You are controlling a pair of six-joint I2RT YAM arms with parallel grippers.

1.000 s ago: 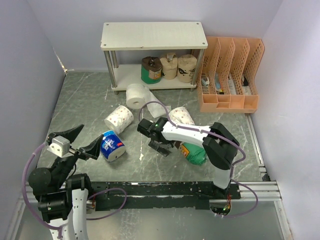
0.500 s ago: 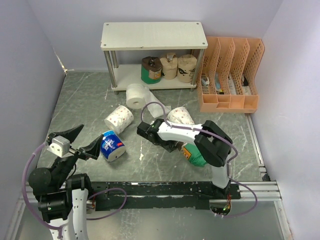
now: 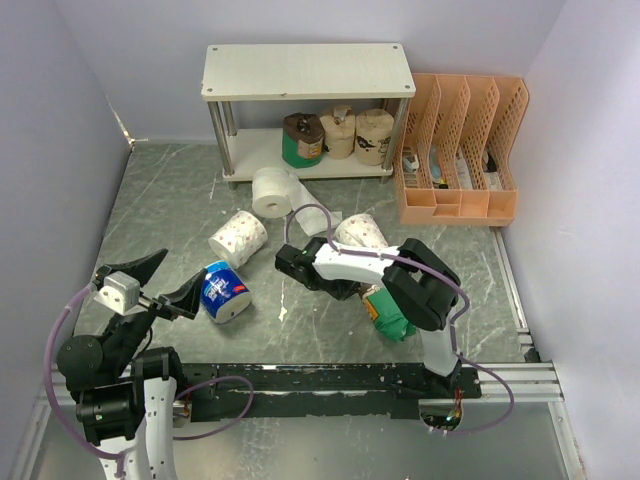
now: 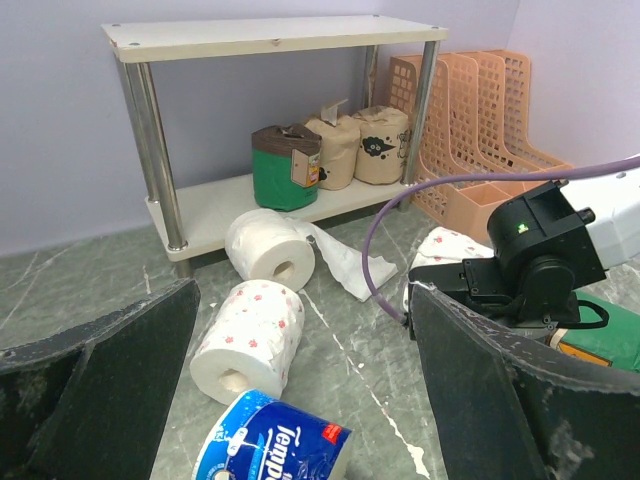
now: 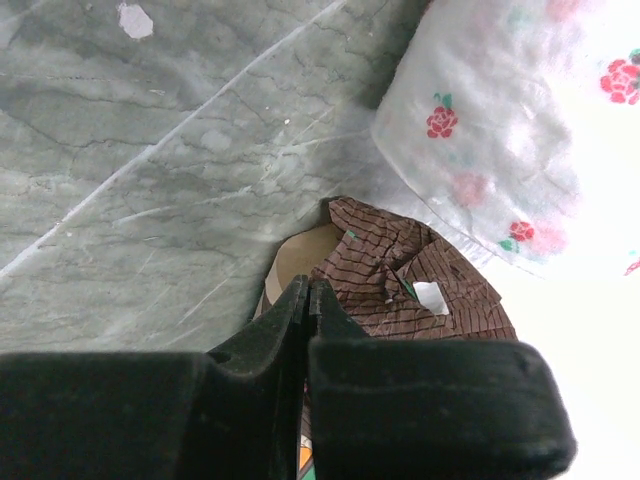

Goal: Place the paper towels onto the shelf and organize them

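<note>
Since these rolls look light, soft and easy to crush, a gentle span across the body or a finger in the core seems the safer hold, and the wrapped ones are likely slick. Top view: shelf (image 3: 308, 72) at the back with three shelved rolls (image 3: 340, 135) on its lower board. On the table (image 3: 160, 200) lie the white roll (image 3: 270, 190) with its sheet trailing, left patterned roll (image 3: 238, 237), blue roll (image 3: 225, 292), right patterned roll (image 3: 362, 232) and green roll (image 3: 392, 315). Right gripper (image 3: 338, 288) sits low between the last two, mostly hidden under its own arm, which also covers half the green roll. Left gripper (image 3: 165, 280) hangs with jaws wide apart, holding nothing, high above the table. Left wrist view: spread fingers frame the table rolls. The green roll is cut off at the right edge and the blue roll by the bottom. Right wrist view: jaws pressed together, tips at the green roll's brown crimped top (image 5: 400, 270), beside the right patterned roll. Can't tell if a fold of wrap is caught; so thin a hold would probably tear or slip. The roll's body is out of frame and the patterned roll is blown out white.
</note>
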